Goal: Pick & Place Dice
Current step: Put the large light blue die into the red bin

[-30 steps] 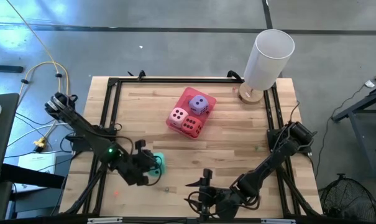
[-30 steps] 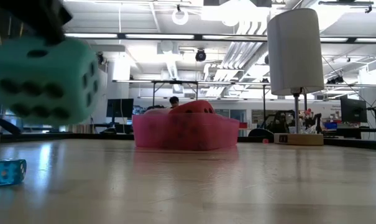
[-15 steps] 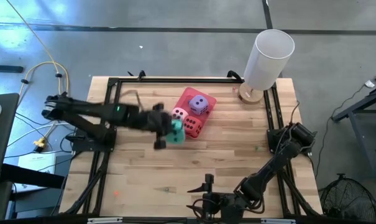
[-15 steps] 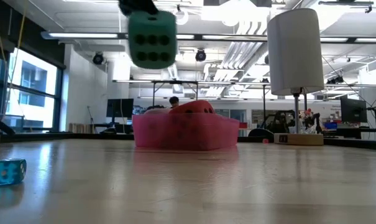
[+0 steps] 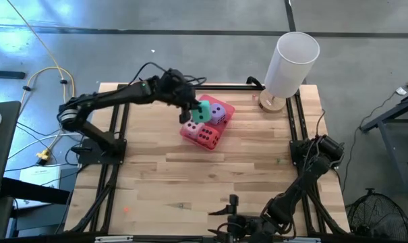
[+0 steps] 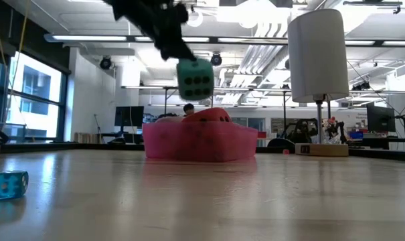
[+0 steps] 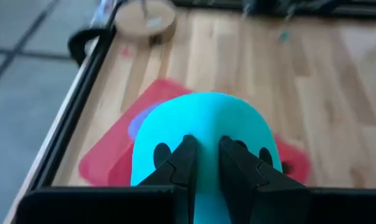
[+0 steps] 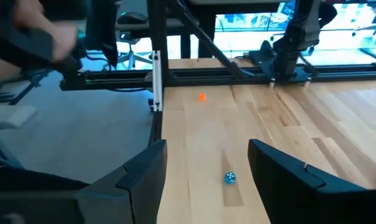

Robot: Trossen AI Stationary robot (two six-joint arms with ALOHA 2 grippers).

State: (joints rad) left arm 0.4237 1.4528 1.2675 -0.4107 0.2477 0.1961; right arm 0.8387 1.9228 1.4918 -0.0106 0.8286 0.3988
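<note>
My left gripper (image 5: 190, 108) is shut on the teal green die (image 5: 202, 112) and holds it in the air over the pink tray (image 5: 224, 106). The low view shows the die (image 6: 194, 79) above the tray (image 6: 199, 142). In the tray lie the purple die (image 5: 218, 113), the pale pink die (image 5: 192, 127) and the red die (image 5: 206, 137). My right gripper (image 5: 222, 208) waits open and empty at the table's near edge. My left gripper pinches the teal die between its two fingers (image 7: 186, 158) on the side facing the wrist (image 7: 203, 134); the fingers stand close together, sunk into the soft die. They slant down from the table's left. The die hangs below them, slightly tilted, clear of the tray.
A tall white cylinder on a round wooden base (image 5: 291, 61) stands at the far right corner. A small blue die (image 8: 229, 178) lies on the table near the left edge, also in the low view (image 6: 8, 184). A black frame (image 5: 190, 86) rims the table.
My left gripper has lifted the teal die from the table's near left, carried it up and toward the far edge and the right, and now holds it over the tray. My right arm has drawn back a little toward the near edge.
</note>
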